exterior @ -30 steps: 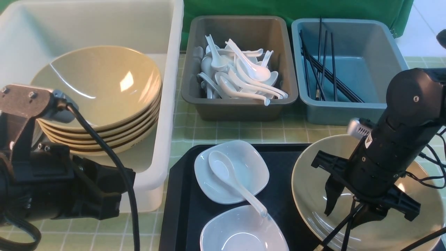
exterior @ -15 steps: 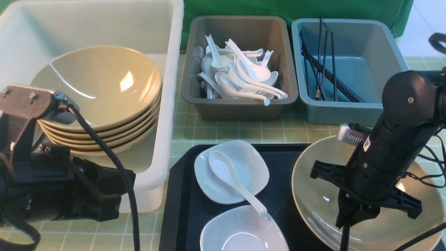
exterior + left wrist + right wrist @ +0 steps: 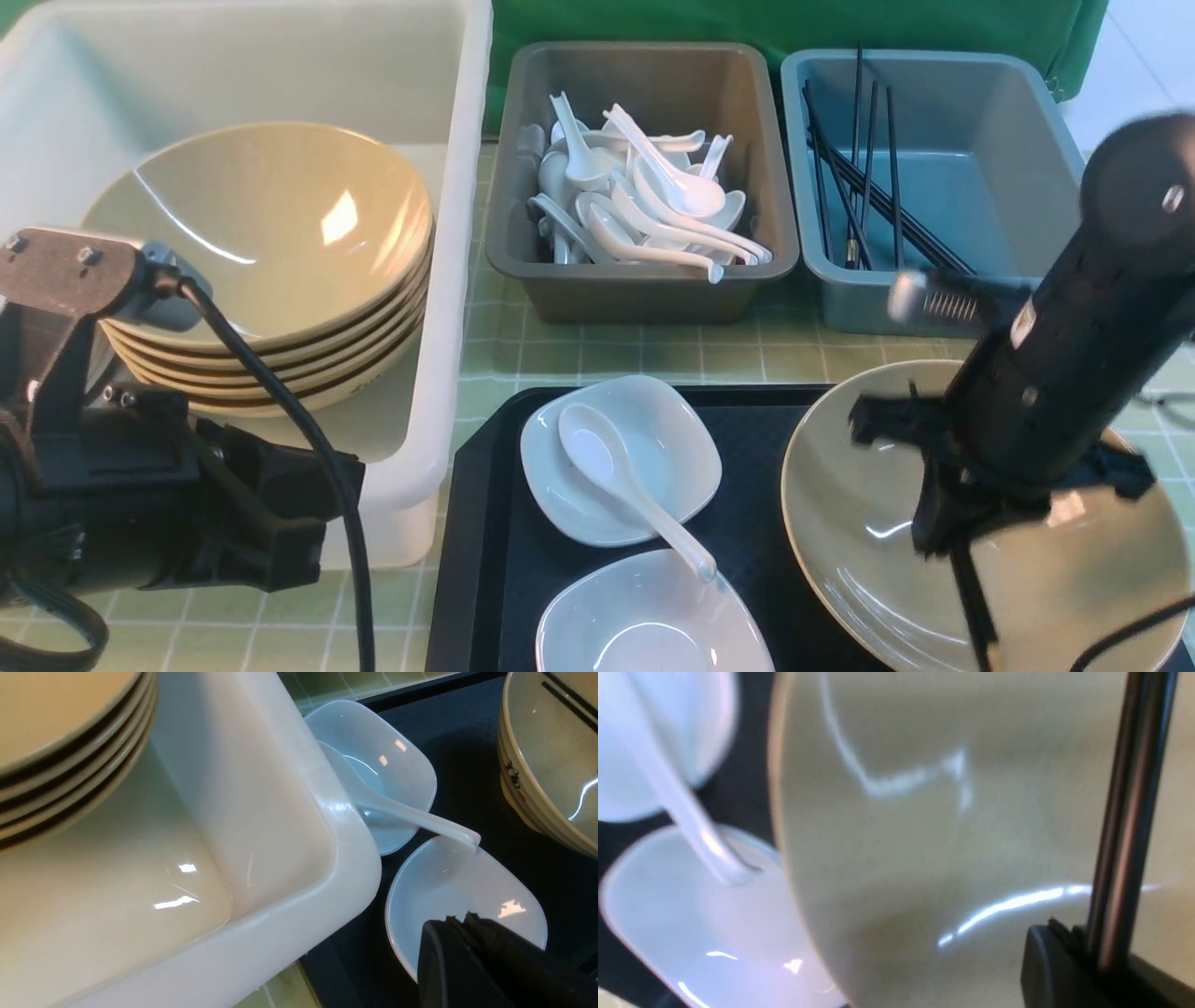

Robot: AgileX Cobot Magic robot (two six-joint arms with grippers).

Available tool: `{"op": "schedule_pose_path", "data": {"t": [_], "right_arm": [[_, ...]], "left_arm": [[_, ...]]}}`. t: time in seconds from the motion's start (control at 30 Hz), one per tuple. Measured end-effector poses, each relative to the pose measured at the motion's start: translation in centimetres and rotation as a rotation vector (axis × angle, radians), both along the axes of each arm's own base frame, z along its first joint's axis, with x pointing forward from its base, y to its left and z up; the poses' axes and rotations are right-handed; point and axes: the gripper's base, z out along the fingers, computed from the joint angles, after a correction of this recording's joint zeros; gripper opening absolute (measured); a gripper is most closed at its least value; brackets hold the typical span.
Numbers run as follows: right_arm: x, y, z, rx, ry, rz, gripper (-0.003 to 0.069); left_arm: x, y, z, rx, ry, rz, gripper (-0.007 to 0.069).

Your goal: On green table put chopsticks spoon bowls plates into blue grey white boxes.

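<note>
Clamping the chopsticks [image 3: 971,597] in my right jaws, I hold them over the tan bowl [image 3: 840,504] on the black tray [image 3: 485,523]; next, I judge, comes carrying them to the blue box [image 3: 859,303], where other sticks [image 3: 854,187] lie. Spoons [image 3: 653,215] fill the grey box [image 3: 644,289], bowls [image 3: 271,243] the white tub [image 3: 448,280]. Left jaws clenched, empty.

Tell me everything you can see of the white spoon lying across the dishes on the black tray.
The spoon is glossy white and looks ceramic, with a deep oval scoop and a slim, slightly curved handle. It lies hollow-up, its scoop inside the farther white dish and its handle slanting toward the robot's right. The handle's tip reaches the nearer white dish at its rim and appears to rest there. Both dishes sit on the black tray.
</note>
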Motion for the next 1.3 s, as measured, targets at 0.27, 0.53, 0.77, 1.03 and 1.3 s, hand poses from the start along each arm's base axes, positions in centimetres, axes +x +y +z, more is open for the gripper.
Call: {"op": "schedule_pose_path", "data": {"t": [0.27, 0.53, 0.77, 1.03, 1.3], "right_arm": [[5.2, -3.0, 6.1, 0.051, -0.238, -0.038, 0.0035], [12.4, -5.3, 8.6, 0.050, -0.441, -0.083, 0.0035], [19.3, -4.8, 7.8, 0.055, -0.663, -0.065, 0.0035], [23.4, -5.8, 4.7, 0.041, -0.730, -0.104, 0.0035], [25.3, -6.4, 0.5, 0.023, -0.706, -0.124, 0.0037]], "left_arm": [[0.0, 0.0, 0.0, 0.000, -0.008, -0.001, -0.0001], [0.4, 0.0, 0.4, -0.025, -0.052, 0.026, -0.0001], [1.1, -0.5, 1.6, -0.182, -0.120, 0.093, -0.0001], [1.9, -0.8, 6.1, -0.162, -0.340, 0.006, -0.0001], [2.4, -1.0, 8.0, -0.169, -0.388, -0.004, -0.0001]]}}
